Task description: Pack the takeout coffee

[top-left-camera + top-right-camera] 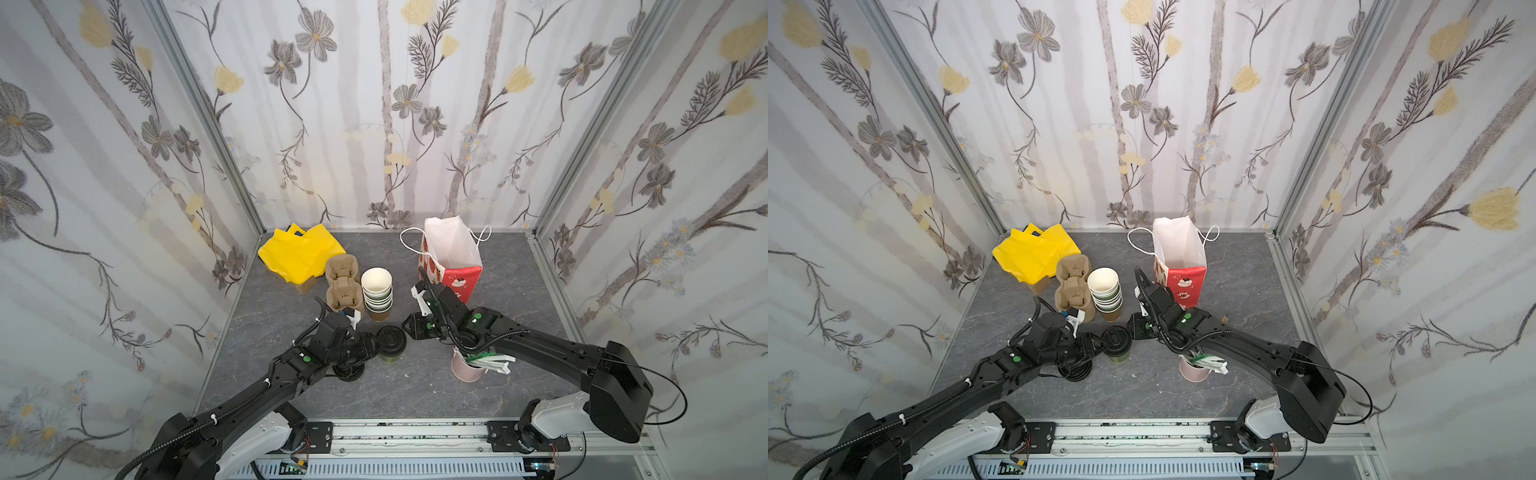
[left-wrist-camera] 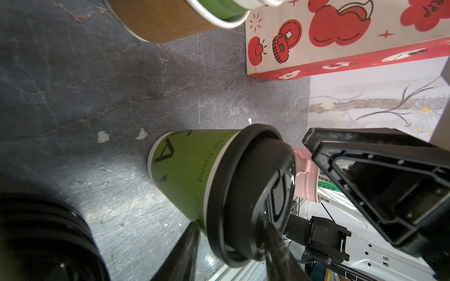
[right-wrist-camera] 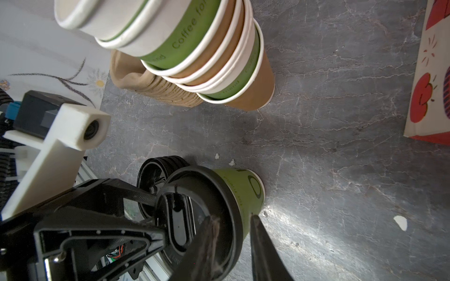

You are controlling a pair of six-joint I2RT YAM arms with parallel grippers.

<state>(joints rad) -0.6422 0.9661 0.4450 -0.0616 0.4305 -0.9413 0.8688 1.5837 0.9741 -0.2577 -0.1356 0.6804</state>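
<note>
my left jaws: part apart astride the rim of the round black plastic sip lid (image 2: 246, 194); can't tell if pinching.
my right jaws: part apart astride same rim, opposite side; grip unclear.
cup: small olive-green paper cup (image 2: 180, 167), upright on grey marbled counter (image 1: 415, 390) between my arms.
bag: white-and-red paper gift bag (image 1: 453, 249), open, well apart behind.
progress: lidded, not bagged; lifting and bagging left, I judge.

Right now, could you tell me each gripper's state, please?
Left gripper: part apart astride the coffee cup's lid rim; can't tell if pinching.
Right gripper: jaws straddle that rim; cannot tell.
</note>
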